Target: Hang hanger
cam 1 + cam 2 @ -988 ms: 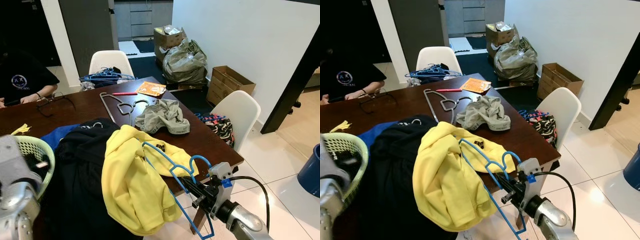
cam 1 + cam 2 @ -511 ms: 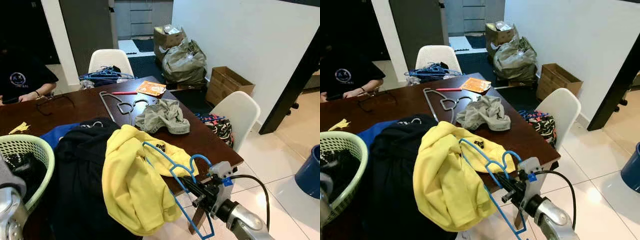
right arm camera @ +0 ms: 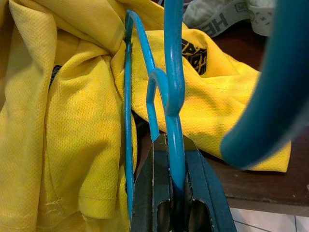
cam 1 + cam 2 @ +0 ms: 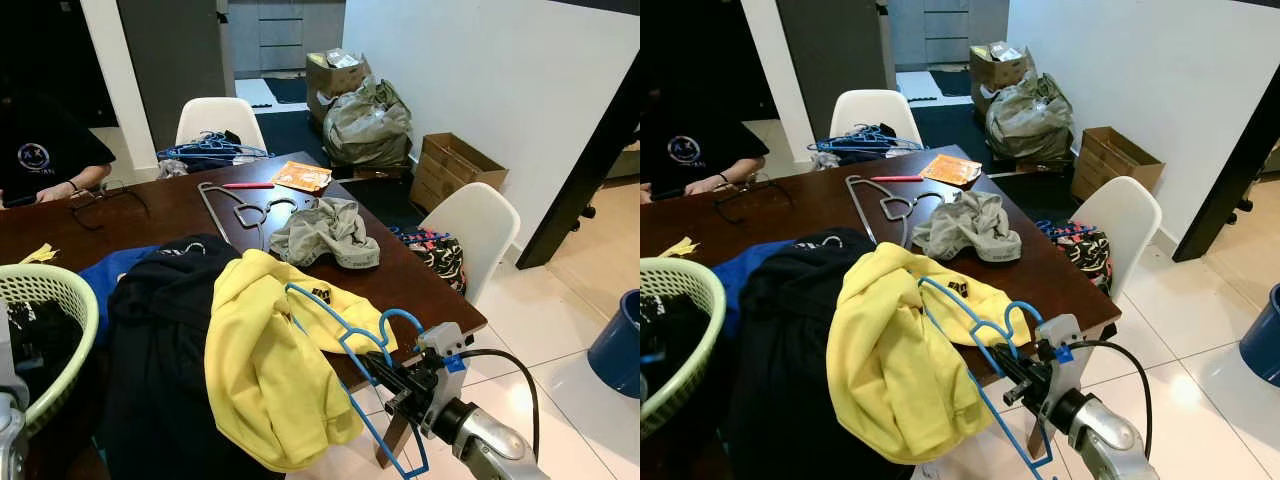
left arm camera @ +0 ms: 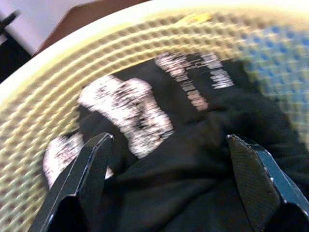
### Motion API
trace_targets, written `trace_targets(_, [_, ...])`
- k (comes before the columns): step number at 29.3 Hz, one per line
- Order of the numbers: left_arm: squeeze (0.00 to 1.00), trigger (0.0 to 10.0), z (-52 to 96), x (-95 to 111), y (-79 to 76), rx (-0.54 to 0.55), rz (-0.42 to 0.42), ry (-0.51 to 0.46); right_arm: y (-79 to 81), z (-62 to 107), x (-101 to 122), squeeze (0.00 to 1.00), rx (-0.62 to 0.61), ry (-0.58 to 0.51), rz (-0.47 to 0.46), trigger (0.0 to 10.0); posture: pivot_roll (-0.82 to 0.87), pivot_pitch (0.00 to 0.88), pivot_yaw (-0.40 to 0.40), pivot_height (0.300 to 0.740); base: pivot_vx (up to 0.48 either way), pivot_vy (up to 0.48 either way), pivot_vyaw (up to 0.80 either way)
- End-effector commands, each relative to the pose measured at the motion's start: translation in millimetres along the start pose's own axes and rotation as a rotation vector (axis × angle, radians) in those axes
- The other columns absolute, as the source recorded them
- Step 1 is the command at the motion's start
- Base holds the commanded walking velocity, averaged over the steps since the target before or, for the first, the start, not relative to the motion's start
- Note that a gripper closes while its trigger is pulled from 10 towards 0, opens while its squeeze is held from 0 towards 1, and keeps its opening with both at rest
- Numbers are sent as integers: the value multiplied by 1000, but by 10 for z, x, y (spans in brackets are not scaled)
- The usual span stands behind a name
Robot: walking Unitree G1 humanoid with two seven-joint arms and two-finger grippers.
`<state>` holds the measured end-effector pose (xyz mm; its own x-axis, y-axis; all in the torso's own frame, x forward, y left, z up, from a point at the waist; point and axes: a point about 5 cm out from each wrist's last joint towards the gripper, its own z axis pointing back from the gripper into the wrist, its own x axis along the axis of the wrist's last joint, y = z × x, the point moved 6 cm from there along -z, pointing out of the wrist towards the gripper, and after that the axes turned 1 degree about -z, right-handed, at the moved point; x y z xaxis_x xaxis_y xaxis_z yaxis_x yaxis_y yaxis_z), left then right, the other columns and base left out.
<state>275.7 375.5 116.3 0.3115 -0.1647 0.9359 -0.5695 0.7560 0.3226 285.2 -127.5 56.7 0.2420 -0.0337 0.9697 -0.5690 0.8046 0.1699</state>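
Observation:
A blue hanger (image 4: pixel 335 335) sticks up at the table's near right corner, its upper arm in front of a yellow shirt (image 4: pixel 265 370) that drapes over the table edge. My right gripper (image 4: pixel 383 377) is shut on the hanger just below its hook (image 3: pixel 173 82), and the wrist view shows its fingers (image 3: pixel 203 193) clamped on the blue wire. My left gripper (image 5: pixel 169 164) stands open over a green mesh basket (image 4: pixel 55 290). Black printed clothing (image 5: pixel 193 140) lies inside the basket.
On the brown table (image 4: pixel 420 280) lie a black garment (image 4: pixel 165 350), a grey garment (image 4: pixel 325 232) and grey hangers (image 4: pixel 235 210). A person (image 4: pixel 40 155) sits at the far left. White chairs (image 4: pixel 478 225) stand beside the table, boxes (image 4: pixel 455 165) along the wall, a blue bin (image 4: pixel 618 340) at right.
My left arm has dropped out of the lower left of the eye views, uncovering more of the basket. The right gripper and the hanger have stayed where they were.

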Motion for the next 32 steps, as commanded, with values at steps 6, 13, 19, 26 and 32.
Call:
trace_targets(6, [0, 10000, 19, 227, -335, -170, -17, -93, -31, 51, -190, 0, -19, 82, 1, 10000, -25, 0, -39, 736, 0, 0, 0])
trace_targets(13, [0, 10000, 70, 158, -561, -289, -65, -47, -50, 67, -188, 0, -27, 84, 5, 10000, -27, 0, -40, 736, 0, 0, 0])
trace_targets(19, [0, 10000, 53, 102, -342, -207, -134, -6, -55, 71, -183, 0, -27, 84, 4, 10000, -23, 0, -38, 736, 0, 0, 0])
trace_targets(26, [0, 9333, 57, 76, -160, -140, -137, 27, -53, 69, -180, 0, -27, 83, -1, 10000, -23, 0, -38, 736, 0, 0, 0])
trace_targets(32, [0, 0, 70, 84, -189, -158, -114, 26, -45, 63, -175, 0, -25, 81, -6, 10000, -19, 0, -36, 736, 0, 0, 0])
